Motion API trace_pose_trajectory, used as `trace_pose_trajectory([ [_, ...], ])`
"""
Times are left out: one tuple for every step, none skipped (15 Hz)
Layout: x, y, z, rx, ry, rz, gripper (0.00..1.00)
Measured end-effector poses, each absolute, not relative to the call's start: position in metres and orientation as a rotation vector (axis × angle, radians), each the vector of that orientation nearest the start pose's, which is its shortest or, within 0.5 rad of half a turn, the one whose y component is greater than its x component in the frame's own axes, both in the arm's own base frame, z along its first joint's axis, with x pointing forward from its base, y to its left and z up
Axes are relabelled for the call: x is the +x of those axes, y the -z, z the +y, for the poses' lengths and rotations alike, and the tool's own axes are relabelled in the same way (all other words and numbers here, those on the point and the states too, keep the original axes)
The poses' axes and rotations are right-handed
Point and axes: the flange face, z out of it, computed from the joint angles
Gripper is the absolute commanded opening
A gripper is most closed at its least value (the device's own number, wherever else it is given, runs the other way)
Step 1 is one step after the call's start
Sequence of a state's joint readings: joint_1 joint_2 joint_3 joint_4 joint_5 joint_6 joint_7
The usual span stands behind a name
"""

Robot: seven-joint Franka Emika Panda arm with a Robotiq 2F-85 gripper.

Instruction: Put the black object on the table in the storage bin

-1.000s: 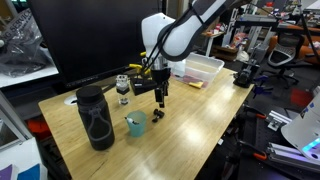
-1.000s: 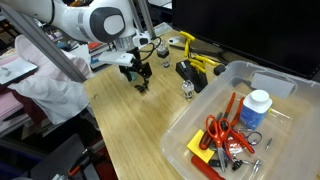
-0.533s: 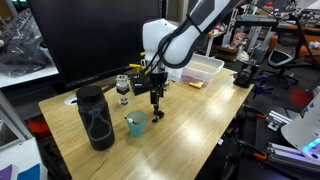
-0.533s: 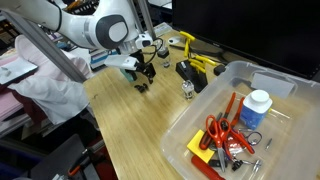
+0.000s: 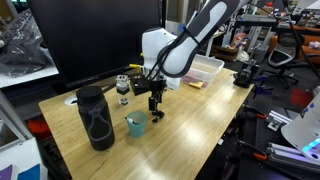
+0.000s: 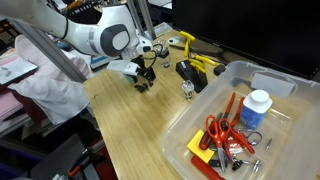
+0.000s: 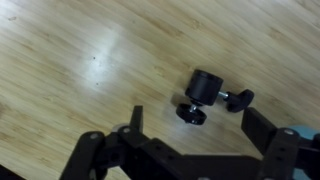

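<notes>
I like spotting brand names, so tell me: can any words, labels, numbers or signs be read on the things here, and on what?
No text is legible in any view.
White-capped jar in the storage bin: has a blue label, too small to read.
Tall black bottle: only pale lines show, no lettering can be made out.
Black object, wrist view: no marking shows.

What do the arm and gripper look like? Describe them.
The arm is white, with rounded, glossy segments and dark bands at the joints. The gripper is black, with two slim jointed fingers. No markings are legible.
</notes>
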State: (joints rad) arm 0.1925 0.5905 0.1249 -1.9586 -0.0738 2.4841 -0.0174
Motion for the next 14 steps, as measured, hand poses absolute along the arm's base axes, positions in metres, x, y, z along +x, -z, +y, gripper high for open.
trace_pose_trajectory([
  [0.578, -0.165, 0.192, -3.066, -0.099, -0.586, 1.0],
  [0.578, -0.163, 0.194, -3.066, -0.101, -0.588, 1.0],
  [0.578, -0.161, 0.195, -3.066, -0.104, -0.588, 1.0],
  [0.578, -0.159, 0.197, -3.065, -0.108, -0.587, 1.0],
  [0.577, -0.157, 0.198, -3.066, -0.112, -0.586, 1.0],
  [0.577, -0.156, 0.198, -3.066, -0.115, -0.586, 1.0],
  [0.577, -0.155, 0.199, -3.065, -0.118, -0.586, 1.0],
  [0.576, -0.153, 0.198, -3.065, -0.121, -0.586, 1.0],
  [0.576, -0.151, 0.198, -3.066, -0.127, -0.584, 1.0],
  [0.575, -0.148, 0.197, -3.066, -0.134, -0.582, 1.0],
  [0.575, -0.144, 0.197, -3.065, -0.143, -0.579, 1.0],
  [0.574, -0.142, 0.196, -3.064, -0.149, -0.576, 1.0],
  [0.574, -0.141, 0.196, -3.064, -0.15, -0.572, 1.0],
  [0.575, -0.142, 0.195, -3.064, -0.147, -0.57, 1.0],
])
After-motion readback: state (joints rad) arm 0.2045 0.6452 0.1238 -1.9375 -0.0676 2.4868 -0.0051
